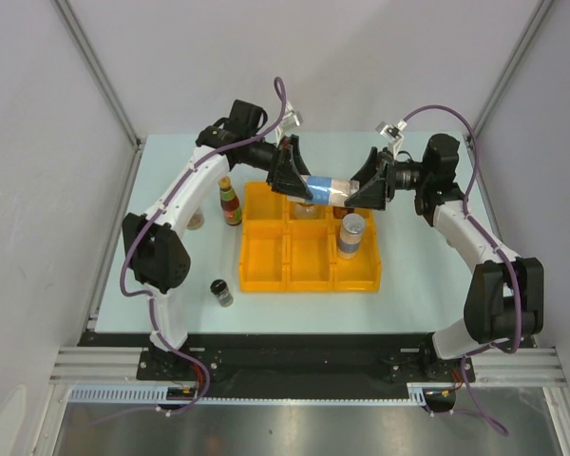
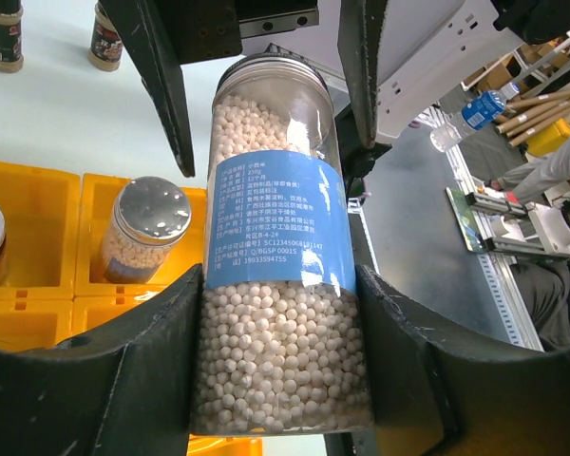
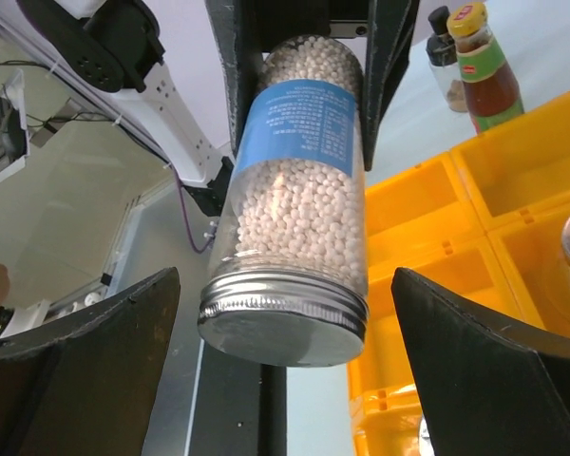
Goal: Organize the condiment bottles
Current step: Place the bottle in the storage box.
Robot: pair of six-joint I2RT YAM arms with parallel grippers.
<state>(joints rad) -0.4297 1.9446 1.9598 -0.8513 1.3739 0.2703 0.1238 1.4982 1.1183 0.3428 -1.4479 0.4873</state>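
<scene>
Nearest, shows a black-capped spice jar (image 1: 221, 291) upright on the table (image 1: 413, 275). Farther, clamps the blue-labelled jar (image 1: 325, 187) sideways in the left gripper (image 1: 299, 185) above the yellow tray (image 1: 309, 283); spreads the right gripper (image 1: 361, 193) wide around its lid end, not touching.

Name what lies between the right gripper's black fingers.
The clear, silver-lidded, blue-labelled jar of white beads, gaps on both sides; the right wrist view shows it.

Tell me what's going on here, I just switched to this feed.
The left arm holds a tall clear jar of white beads, blue-labelled and silver-lidded, sideways above the yellow-orange plastic tray. The right arm has its open jaws either side of the lid end, not gripping. It looks like a handover about to happen.
</scene>
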